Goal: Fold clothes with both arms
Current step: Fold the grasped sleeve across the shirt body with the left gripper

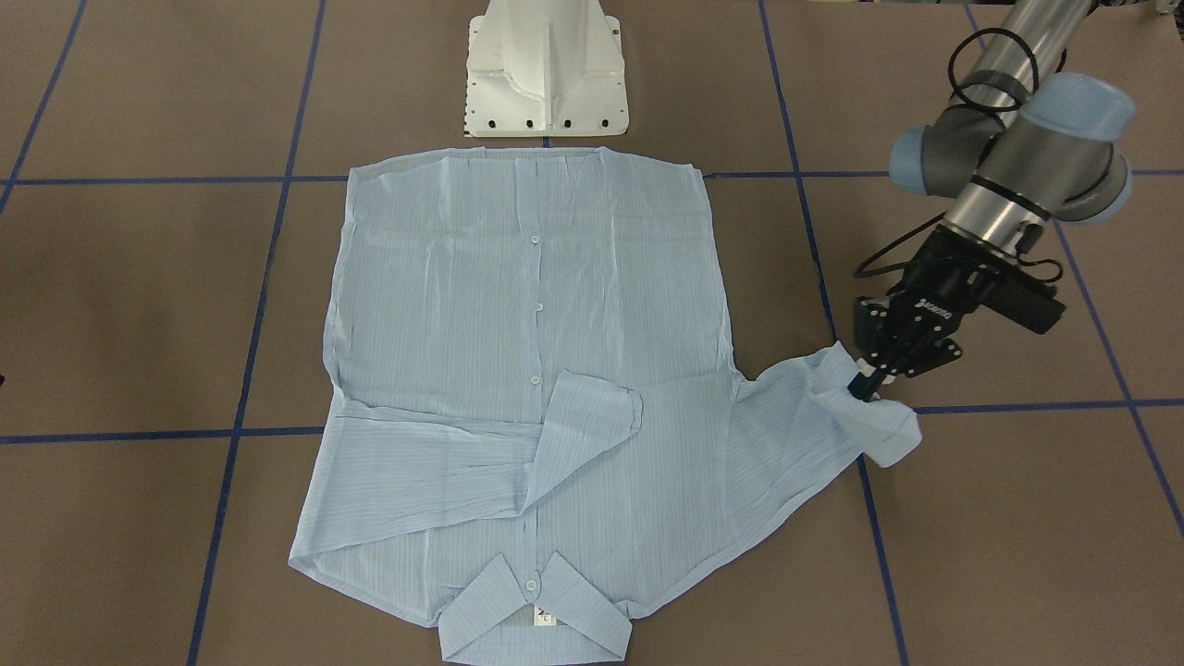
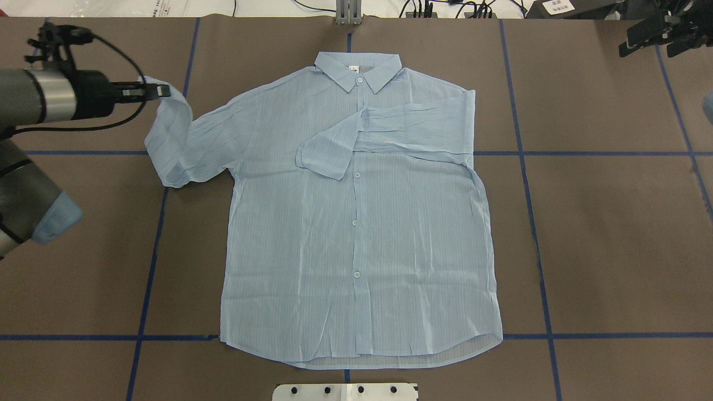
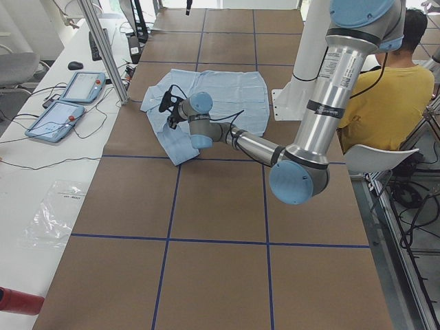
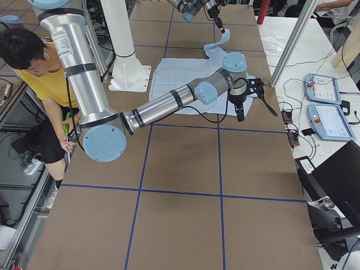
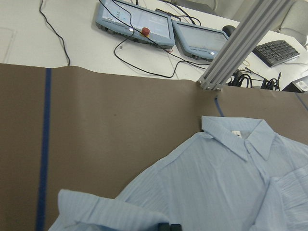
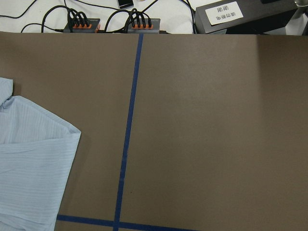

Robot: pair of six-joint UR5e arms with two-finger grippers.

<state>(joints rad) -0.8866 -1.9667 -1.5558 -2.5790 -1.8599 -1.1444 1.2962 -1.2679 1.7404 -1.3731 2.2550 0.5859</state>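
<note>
Shirt (image 2: 356,223): flat at mid-table (image 2: 613,223), collar toward the far edge. Folded sleeve (image 2: 412,131) lies across the chest.

Left pincer (image 1: 865,387): clamped on the free sleeve (image 2: 184,145) near its cuff, held up toward the left edge.

Right pincer (image 2: 657,33): far-right corner; it is fully open.

Step, as I judge it: second sleeve fold. Next I carry the cuff inward and lay it flat.

light blue pinstriped shirt (image 2: 356,250) lies flat, one sleeve (image 2: 412,131) folded across chest; left arm's fingers (image 2: 139,89) pinch the other cuff (image 2: 170,97).

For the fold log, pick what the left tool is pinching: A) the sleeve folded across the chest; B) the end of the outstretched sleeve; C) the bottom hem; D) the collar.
B: the left tool is shut on the end of the outstretched sleeve, holding it raised beside the shirt.
</note>
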